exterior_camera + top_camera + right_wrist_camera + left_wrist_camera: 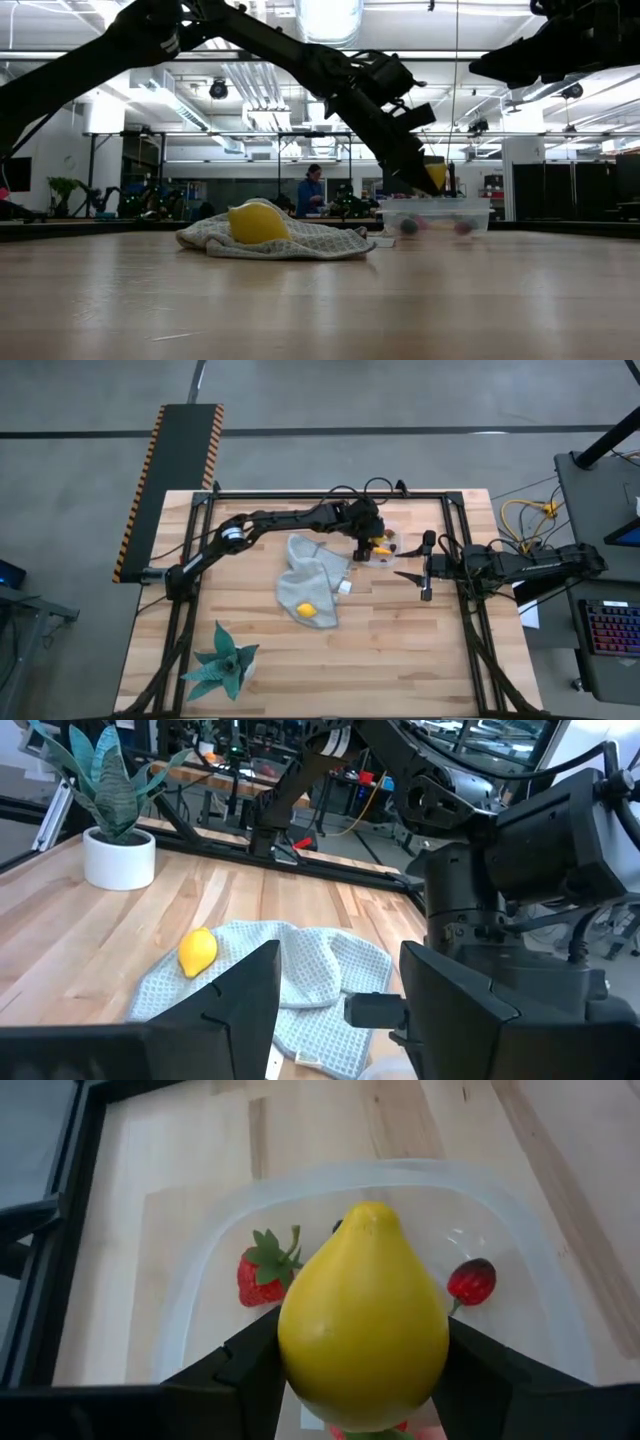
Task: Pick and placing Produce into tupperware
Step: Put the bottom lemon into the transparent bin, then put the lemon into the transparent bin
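My left gripper (378,546) reaches over the clear tupperware (330,1175) at the table's far right, letting go of a yellow lemon (362,1315). Inside the tupperware lie a red strawberry (260,1275) and a small red and dark piece (472,1280). A second lemon (306,610) rests on the grey-blue cloth (312,575) in the middle of the table. My right gripper (425,575) waits open just right of the tupperware, with nothing between its fingers. My left gripper has the lemon's two wide sides (300,1350) between its two fingers (250,1365). The fingers slant down, coming from the table's left. The lemon hangs clear above the tupperware's open top (437,175), its pointed end turned away from the gripper.
A teal spiky plant (222,665) in a white pot stands at the near left corner. A small white tag (345,587) lies beside the cloth's right edge. A black frame (330,494) runs along the table's far edge and sides. Bare wood lies at the near right.
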